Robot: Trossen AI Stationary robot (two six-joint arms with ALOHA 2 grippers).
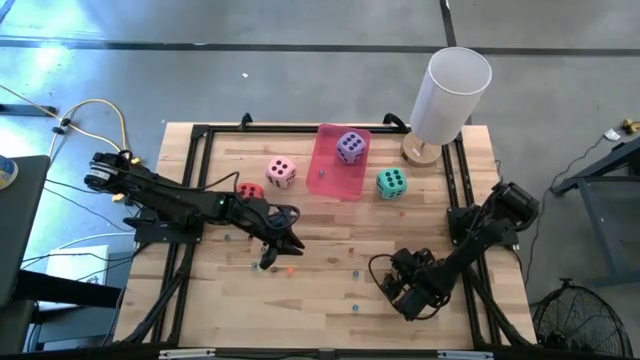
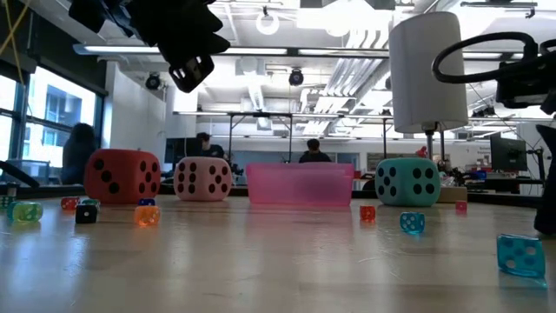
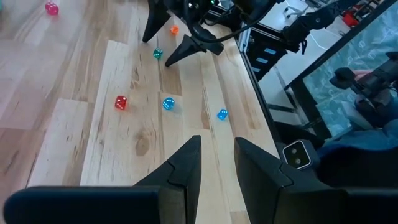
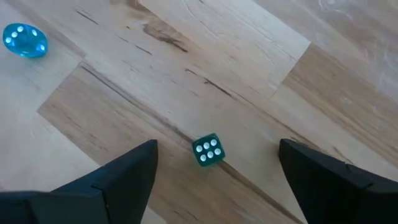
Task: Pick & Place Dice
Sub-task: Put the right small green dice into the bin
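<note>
High view: we see purple die [image 1: 349, 146] in pink tray [image 1: 330, 182]; pink die [image 1: 281, 172], red die [image 1: 249, 190], teal die [image 1: 390, 183] on desk [image 1: 330, 280]. Left hand [image 1: 283, 243] beside red die.

Low view: small dice lie across desk; they are targets too.

Left wrist view: left hand narrow, empty.

Right wrist view: right hand [image 4: 217, 180] wide, straddling tiny green die [image 4: 206, 150], far from big dice.

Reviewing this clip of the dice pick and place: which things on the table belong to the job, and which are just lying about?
Belongs to the job:
- red die
- pink die
- teal die
- purple die, already inside the pink tray
- right gripper, open above a tiny green die
- left gripper
- other tiny coloured dice

Just lying about:
- white cylinder
</note>
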